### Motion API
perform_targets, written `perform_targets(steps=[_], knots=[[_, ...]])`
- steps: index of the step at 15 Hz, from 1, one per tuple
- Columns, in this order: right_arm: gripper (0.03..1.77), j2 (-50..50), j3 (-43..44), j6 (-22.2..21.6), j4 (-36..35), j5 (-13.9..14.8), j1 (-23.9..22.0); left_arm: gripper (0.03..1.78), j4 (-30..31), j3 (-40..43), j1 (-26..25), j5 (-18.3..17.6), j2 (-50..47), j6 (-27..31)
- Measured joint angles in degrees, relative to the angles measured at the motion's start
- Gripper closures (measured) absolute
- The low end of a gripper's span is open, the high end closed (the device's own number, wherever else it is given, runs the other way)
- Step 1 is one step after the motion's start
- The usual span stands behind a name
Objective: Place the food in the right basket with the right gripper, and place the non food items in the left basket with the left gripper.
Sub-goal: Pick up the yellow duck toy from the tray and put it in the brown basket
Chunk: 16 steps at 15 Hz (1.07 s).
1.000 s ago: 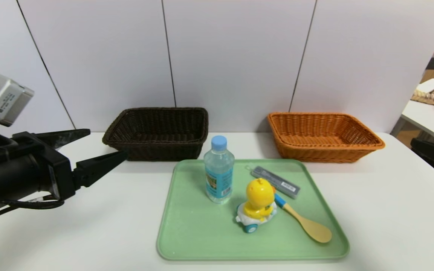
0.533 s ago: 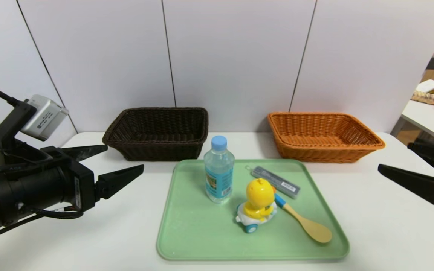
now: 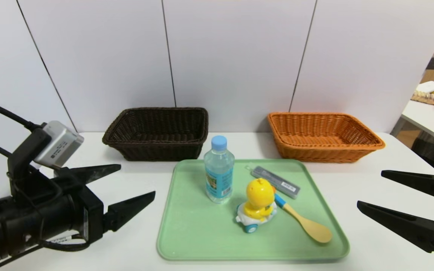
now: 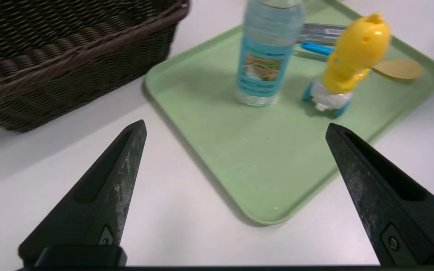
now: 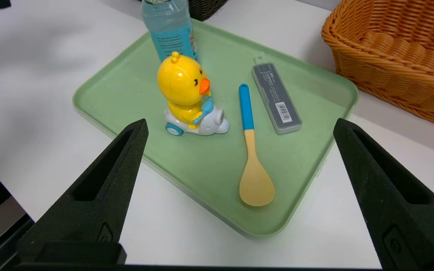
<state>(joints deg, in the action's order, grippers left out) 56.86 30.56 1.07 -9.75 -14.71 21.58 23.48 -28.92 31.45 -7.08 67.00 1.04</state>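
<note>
Approach step: left gripper [image 3: 136, 182] lower left, right gripper [image 3: 369, 190] lower right, both wide, empty; next, left grabs bottle [image 3: 219, 171]

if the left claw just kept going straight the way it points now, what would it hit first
Probably the green tray: the open left claw points slightly down at its near edge, with the water bottle farther along. Depth is hard to judge.

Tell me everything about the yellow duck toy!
The duck toy is shiny yellow plastic with an orange beak, riding a white scooter with blue wheels. It stands upright on the green tray, just in front of the bottle, beside the spoon's blue handle. No gripper touches it.
</note>
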Motion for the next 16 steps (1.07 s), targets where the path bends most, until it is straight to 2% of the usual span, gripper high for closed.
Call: perform_targets(steps=[4, 8, 13, 16], knots=[[0.1, -0.2, 0.3, -0.2, 0.0, 0.1, -0.4, 0.12, 10.2, 4.2, 9.0, -0.1, 2.6, 0.0], [0.1, 0.1, 1.8, -0.3, 0.0, 0.2, -1.0, 0.12, 19.2, 4.6, 15.1, -0.2, 10.1, -0.5], [0.1, 0.7, 3.6, -0.9, 0.0, 0.2, -1.7, 0.12, 34.1, 4.3, 18.7, -0.3, 22.4, -0.7], [0.1, 1.6, 5.8, -1.0, 0.0, 1.5, -1.9, 0.12, 41.8, 4.8, 19.5, -0.7, 28.5, -1.4]])
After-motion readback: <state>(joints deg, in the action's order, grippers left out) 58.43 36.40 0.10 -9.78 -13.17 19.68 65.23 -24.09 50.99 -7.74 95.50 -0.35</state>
